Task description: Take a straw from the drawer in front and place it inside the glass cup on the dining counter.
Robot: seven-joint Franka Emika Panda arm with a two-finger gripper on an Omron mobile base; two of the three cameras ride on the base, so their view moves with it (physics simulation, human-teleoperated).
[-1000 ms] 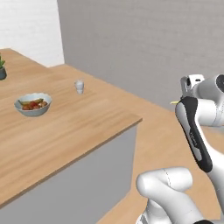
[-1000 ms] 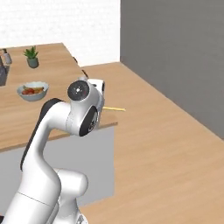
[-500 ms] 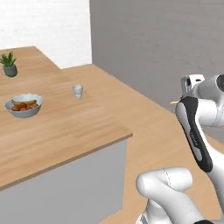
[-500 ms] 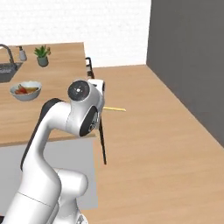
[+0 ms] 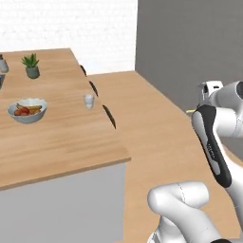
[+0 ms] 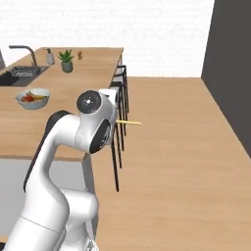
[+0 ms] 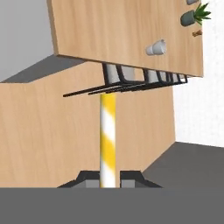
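Observation:
My gripper is shut on the straw, a thin stick striped yellow and white that rises straight up between the two fingertips. In the right base view the straw pokes out sideways past the arm's big joint. The glass cup stands on the dining counter near its edge, well beyond the straw's tip. From the left base side the glass cup sits on the dining counter, far left of my raised hand. The drawer is out of view.
A bowl of fruit sits left of the cup, with a potted plant behind it. A sink with a tap is at the counter's far end. Black bar stools stand along the counter's side. Open wooden floor spreads on the right.
The whole scene has swung in both base views, so the camera has moved with the base. The arm keeps the same pose, gripper still shut on the straw.

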